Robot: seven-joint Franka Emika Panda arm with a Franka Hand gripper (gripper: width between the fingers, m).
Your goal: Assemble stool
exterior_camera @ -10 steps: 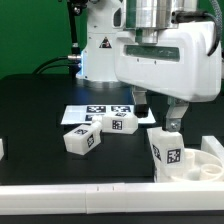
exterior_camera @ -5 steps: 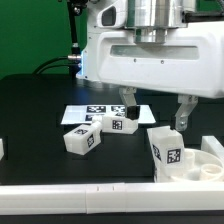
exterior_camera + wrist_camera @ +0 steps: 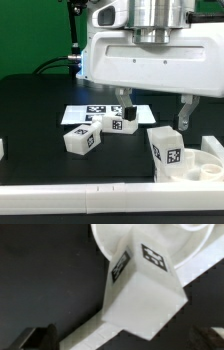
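The pincer (image 3: 153,108) hangs wide open and empty at the exterior view's right; the nearest leg (image 3: 167,150) stands just below it, against the round seat (image 3: 208,160) at lower right. I count one seat and three legs: the second leg (image 3: 82,139) and third leg (image 3: 120,123) lie near the centre.

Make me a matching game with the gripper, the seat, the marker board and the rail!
Things:
1 gripper
2 seat
3 marker board
4 rail

Clues:
a flat, printed with tags
b open, holding nothing
c long, nearest the camera
d round, at the exterior view's right edge

Pairs: 1-b, 2-d, 3-a, 4-c
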